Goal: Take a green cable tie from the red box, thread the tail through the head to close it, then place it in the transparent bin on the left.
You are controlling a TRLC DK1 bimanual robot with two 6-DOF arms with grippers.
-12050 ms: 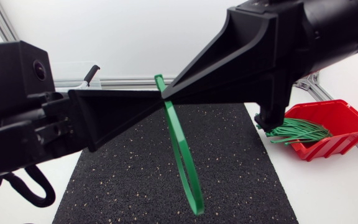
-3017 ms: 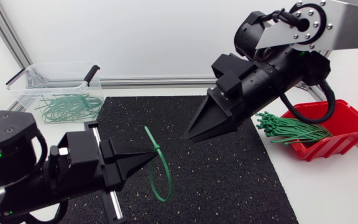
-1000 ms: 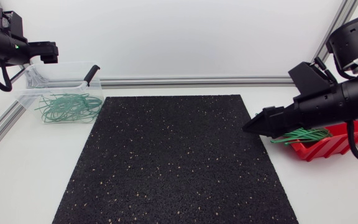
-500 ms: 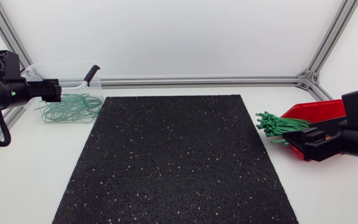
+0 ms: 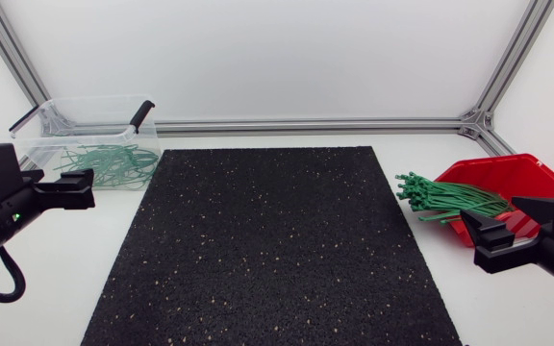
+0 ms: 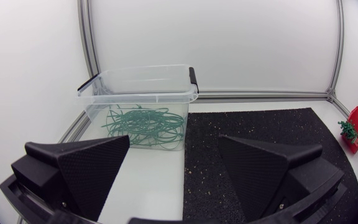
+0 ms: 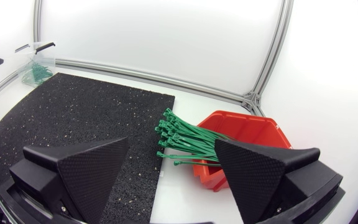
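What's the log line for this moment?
left gripper open, empty | right gripper open, empty | looped ties in transparent bin | straight ties in red box

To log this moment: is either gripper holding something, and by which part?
Nothing is held: the left gripper and the right gripper are both open and empty.

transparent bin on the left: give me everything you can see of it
The transparent bin is a clear plastic rectangular tub, open on top, with a thickened rim and a dark clip at each end. It stands upright on the white table in the far left corner, close beside the black mat. A loose tangle of looped green cable ties lies on its floor. Nothing else is seen touching it.
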